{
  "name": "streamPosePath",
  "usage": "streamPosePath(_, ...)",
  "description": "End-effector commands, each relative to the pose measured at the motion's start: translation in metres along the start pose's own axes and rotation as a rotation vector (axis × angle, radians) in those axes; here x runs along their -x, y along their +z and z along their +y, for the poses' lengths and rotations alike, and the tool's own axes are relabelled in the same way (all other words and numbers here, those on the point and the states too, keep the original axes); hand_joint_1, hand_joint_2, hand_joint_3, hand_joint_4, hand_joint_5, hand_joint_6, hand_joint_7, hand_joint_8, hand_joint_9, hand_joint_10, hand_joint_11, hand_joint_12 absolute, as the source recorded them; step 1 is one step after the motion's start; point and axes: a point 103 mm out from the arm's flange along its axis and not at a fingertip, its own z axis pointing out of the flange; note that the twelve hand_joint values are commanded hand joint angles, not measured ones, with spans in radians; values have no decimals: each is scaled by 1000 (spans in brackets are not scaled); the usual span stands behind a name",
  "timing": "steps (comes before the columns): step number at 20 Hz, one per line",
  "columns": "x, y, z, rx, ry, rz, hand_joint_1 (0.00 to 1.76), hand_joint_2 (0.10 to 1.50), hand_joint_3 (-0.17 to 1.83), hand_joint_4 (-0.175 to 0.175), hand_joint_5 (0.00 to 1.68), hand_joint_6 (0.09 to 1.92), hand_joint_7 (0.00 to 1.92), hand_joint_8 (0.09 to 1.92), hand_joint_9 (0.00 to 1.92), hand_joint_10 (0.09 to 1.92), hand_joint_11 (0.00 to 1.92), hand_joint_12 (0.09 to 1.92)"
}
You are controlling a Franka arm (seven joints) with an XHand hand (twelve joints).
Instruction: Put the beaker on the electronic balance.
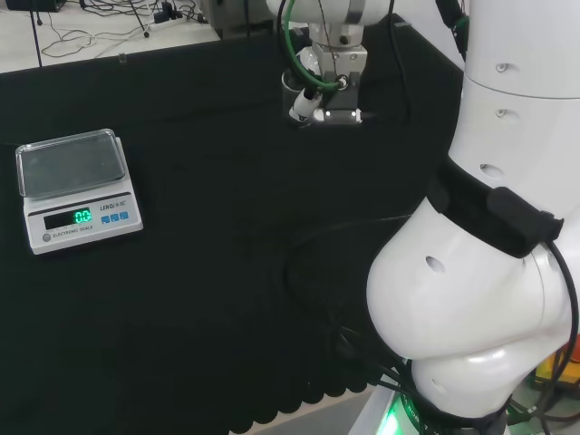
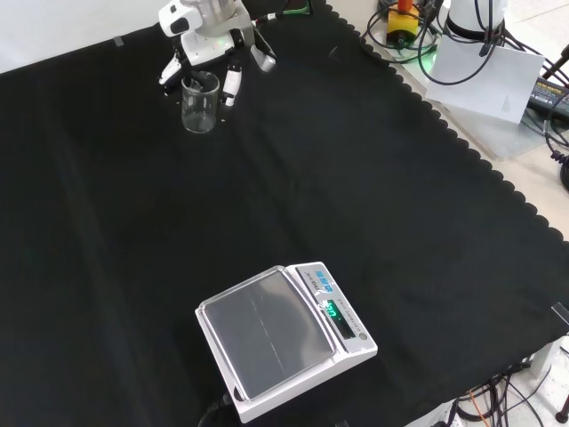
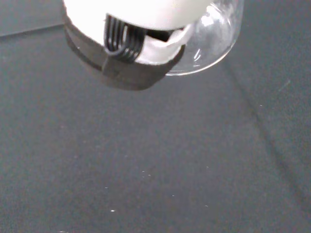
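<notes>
Black cloth bench (image 2: 373, 205) | clear beaker (image 2: 200, 104) upright, far left in front view | hand (image 2: 206, 36) over it, fingers curled around its rim | electronic balance (image 2: 284, 338) near, well apart, pan bare

black-clothed bench (image 2: 373, 187) carries balance (image 2: 284, 342); hand holds beaker (image 2: 199, 105) up off the cloth.

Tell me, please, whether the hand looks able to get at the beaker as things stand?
Yes. In the front view the hand already holds the beaker, fingers down on either side of its rim, and nothing else is near it above the black cloth.
</notes>
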Motion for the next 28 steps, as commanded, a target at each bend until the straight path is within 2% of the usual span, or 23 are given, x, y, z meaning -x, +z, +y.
streamPosePath(1, -51, -5, 3, -20, -72, -24, 1153, 878, 828, -1, 709, 1582, 800, 1653, 1031, 1351, 1200, 1021)
streamPosePath(4, -99, -6, 3, -30, -117, -27, 1155, 872, 836, -4, 713, 1577, 806, 1652, 1036, 1348, 1198, 1024)
streamPosePath(8, -184, -4, 3, -41, -225, -35, 1158, 862, 848, -4, 723, 1568, 810, 1652, 1041, 1344, 1193, 1026)
streamPosePath(12, -270, 7, -2, -64, -352, -51, 1159, 859, 851, -3, 727, 1563, 811, 1652, 1045, 1344, 1188, 1027)
streamPosePath(16, -334, 18, -7, -85, -442, -65, 1160, 856, 854, -3, 731, 1559, 811, 1652, 1049, 1345, 1186, 1029)
streamPosePath(21, -377, 31, -11, -107, -502, -85, 1161, 853, 857, -3, 735, 1555, 813, 1651, 1051, 1345, 1184, 1031)
streamPosePath(28, -392, 52, -8, -152, -517, -101, 1164, 844, 867, -3, 743, 1548, 820, 1645, 1054, 1344, 1179, 1039)
